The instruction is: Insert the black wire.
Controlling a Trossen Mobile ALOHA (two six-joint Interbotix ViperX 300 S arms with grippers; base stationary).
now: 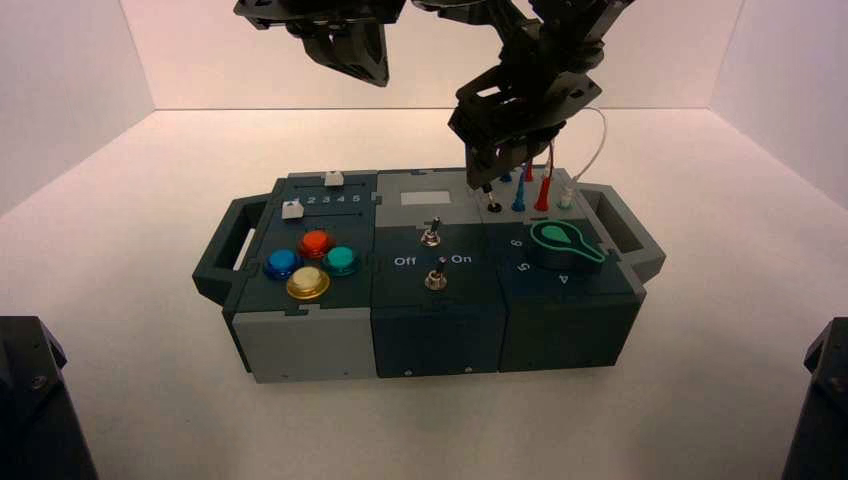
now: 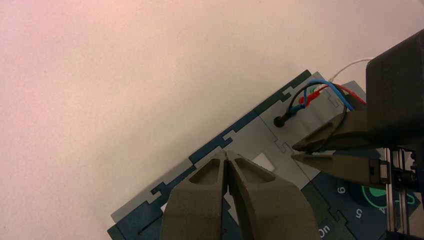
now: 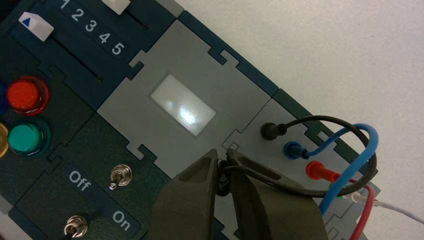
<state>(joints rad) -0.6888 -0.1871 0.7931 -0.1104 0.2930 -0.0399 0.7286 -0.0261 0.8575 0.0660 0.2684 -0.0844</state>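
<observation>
One plug of the black wire [image 3: 320, 120] is seated; your right gripper [image 3: 223, 167] clamps the free plug, poised centre-frame above its socket.

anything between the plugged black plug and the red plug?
Yes: the blue plug sits between the black plug and the red plug, all in one row on the grey panel. Right wrist view shows it best.
</observation>
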